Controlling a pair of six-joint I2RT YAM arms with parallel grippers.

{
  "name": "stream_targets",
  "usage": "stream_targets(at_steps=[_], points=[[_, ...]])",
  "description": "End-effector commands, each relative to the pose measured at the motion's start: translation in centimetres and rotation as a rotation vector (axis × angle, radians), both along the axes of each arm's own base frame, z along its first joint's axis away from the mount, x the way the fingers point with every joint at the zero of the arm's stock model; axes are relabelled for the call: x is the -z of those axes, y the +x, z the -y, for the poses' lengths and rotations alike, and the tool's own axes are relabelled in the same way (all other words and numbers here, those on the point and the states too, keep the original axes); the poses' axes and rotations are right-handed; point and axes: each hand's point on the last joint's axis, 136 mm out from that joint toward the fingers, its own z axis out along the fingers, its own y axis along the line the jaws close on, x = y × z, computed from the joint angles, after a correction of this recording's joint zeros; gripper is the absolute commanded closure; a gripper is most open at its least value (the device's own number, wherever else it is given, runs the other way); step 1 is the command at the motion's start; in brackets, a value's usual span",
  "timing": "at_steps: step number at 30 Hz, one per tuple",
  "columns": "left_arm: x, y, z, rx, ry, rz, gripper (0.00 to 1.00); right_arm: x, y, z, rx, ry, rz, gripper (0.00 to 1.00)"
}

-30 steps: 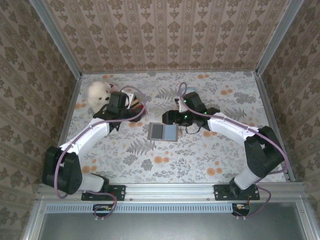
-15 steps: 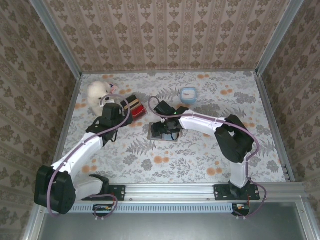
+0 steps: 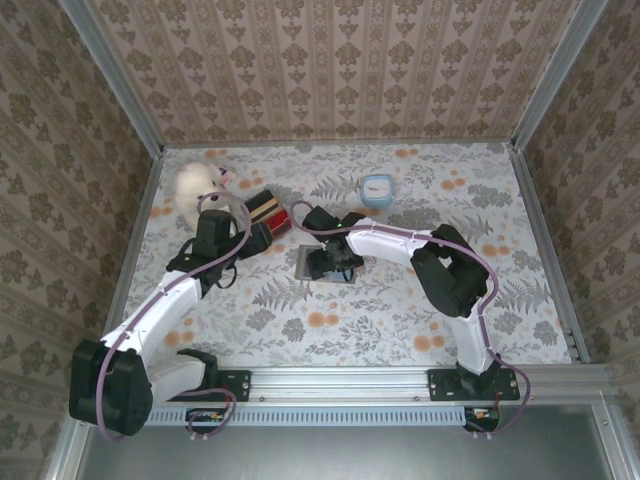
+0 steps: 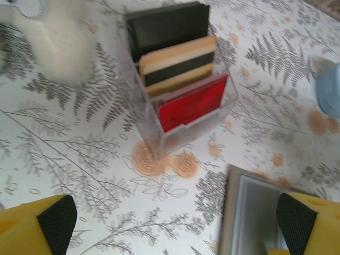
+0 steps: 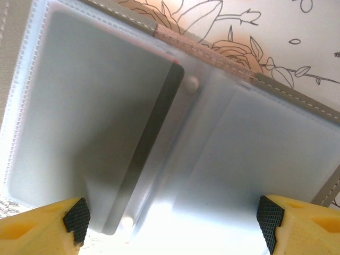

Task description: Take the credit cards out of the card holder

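The card holder (image 3: 304,266) lies spread open on the flowered table, grey-brown with pale translucent pockets (image 5: 249,149). One of the credit cards (image 5: 95,117), grey with a dark stripe, sits inside the left pocket. My right gripper (image 3: 335,262) hovers directly over the holder, open (image 5: 172,223), with its fingertips (image 5: 74,219) on either side of the pockets and nothing held. My left gripper (image 3: 250,240) is open (image 4: 175,223) above bare table, just left of the holder's corner (image 4: 249,212).
A clear box of black, tan and red slabs (image 3: 268,212) (image 4: 178,79) stands just beyond the left gripper. A white plush toy (image 3: 195,185) sits at the back left, and a small blue-and-white cup (image 3: 377,188) is behind the holder. Walls enclose the table.
The right gripper came down from higher above the holder to right over it, its arm folding in. The left gripper drew back toward me, away from the clear box.
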Motion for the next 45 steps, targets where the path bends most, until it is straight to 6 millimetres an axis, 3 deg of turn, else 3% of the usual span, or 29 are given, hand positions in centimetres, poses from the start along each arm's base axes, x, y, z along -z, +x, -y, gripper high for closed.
stream_targets(at_steps=[1,12,16,21,26,30,39,45], points=[[-0.5,-0.6,1.8,0.083,-0.088,-0.003,0.00,2.2,-1.2,2.2,0.016,-0.088,-0.077,0.16],[2.3,-2.2,3.3,0.119,-0.082,-0.114,0.06,4.6,-2.2,4.8,0.025,-0.154,-0.146,0.26],[3.3,-2.5,4.3,0.121,-0.104,-0.143,0.16,5.4,-2.2,5.9,0.021,-0.228,-0.142,0.28],[4.7,-2.7,5.4,0.098,-0.149,-0.184,0.36,6.3,-2.3,6.7,0.023,-0.268,-0.151,0.30],[5.6,-2.5,6.2,0.090,-0.188,-0.213,0.50,5.9,-2.3,5.8,0.025,-0.209,-0.145,0.30],[6.0,-3.0,8.3,0.147,-0.234,-0.231,0.56,5.7,-2.2,5.4,0.033,-0.171,-0.149,0.30],[6.7,-2.7,9.2,0.171,-0.263,-0.248,0.62,2.8,-1.7,3.6,0.007,0.010,-0.102,0.25],[7.5,-2.7,10.1,0.194,-0.265,-0.271,0.65,3.0,-1.6,3.3,0.004,0.031,-0.108,0.18]])
